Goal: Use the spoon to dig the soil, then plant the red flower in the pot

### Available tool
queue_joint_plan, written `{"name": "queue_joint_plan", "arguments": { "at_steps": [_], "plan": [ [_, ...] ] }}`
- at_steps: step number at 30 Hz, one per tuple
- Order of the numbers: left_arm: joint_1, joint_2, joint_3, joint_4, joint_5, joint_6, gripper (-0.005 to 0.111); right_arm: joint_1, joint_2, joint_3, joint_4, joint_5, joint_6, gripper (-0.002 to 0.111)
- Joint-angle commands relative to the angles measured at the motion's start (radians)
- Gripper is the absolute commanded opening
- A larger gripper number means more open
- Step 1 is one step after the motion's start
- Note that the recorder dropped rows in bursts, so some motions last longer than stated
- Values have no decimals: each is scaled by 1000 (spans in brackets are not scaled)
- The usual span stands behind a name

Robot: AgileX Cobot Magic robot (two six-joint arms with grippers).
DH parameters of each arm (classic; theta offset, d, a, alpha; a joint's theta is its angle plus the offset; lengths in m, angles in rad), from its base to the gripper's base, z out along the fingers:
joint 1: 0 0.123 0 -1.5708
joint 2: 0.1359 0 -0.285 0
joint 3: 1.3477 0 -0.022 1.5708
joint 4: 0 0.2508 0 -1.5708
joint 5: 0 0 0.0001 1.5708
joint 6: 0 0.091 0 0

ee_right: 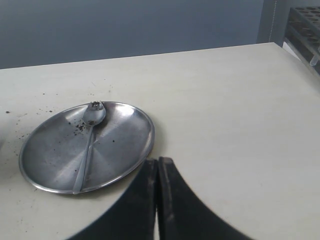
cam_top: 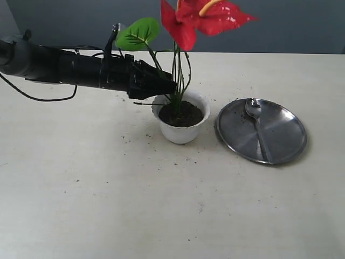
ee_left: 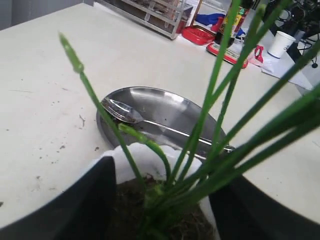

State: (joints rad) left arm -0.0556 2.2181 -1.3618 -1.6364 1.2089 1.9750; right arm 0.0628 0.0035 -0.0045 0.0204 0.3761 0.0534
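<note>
Table (cam_top: 108,205): pale, dark crumbs scattered. My left gripper (cam_top: 171,86) straddles the stems of the red flower (cam_top: 210,19), fingers (ee_left: 75,205) apart. My right gripper (ee_right: 158,162): fingers together, empty. Steel plate (cam_top: 280,137) beside pot (cam_top: 180,134) carries spoon (cam_top: 254,110). Flower stands in pot's soil (cam_top: 186,114).

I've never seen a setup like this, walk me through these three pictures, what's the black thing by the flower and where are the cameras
It is a robot with two arms, each ending in jaws. The wide picture comes from a camera off the arms; the other two from cameras on each wrist. The black left arm reaches to the red flower, which stands in soil in a white pot; the left jaws stand open either side of the stems. The right jaws are shut and empty. A spoon lies on a steel plate on the table.
</note>
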Motion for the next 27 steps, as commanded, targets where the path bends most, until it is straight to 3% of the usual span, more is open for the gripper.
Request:
{"name": "queue_joint_plan", "arguments": {
  "at_steps": [1,6,17,27],
  "plan": [
    [10,-19,-1,22,12,-14,55,4,-4,4,1,-10,-4,0],
    [13,-19,-1,43,12,-50,65,4,-4,4,1,-10,-4,0],
    [38,-19,-1,68,12,-64,66,4,-4,4,1,-12,-4,0],
    [54,-19,-1,93,12,-110,74,4,-4,4,1,-12,-4,0]
  ]
}}
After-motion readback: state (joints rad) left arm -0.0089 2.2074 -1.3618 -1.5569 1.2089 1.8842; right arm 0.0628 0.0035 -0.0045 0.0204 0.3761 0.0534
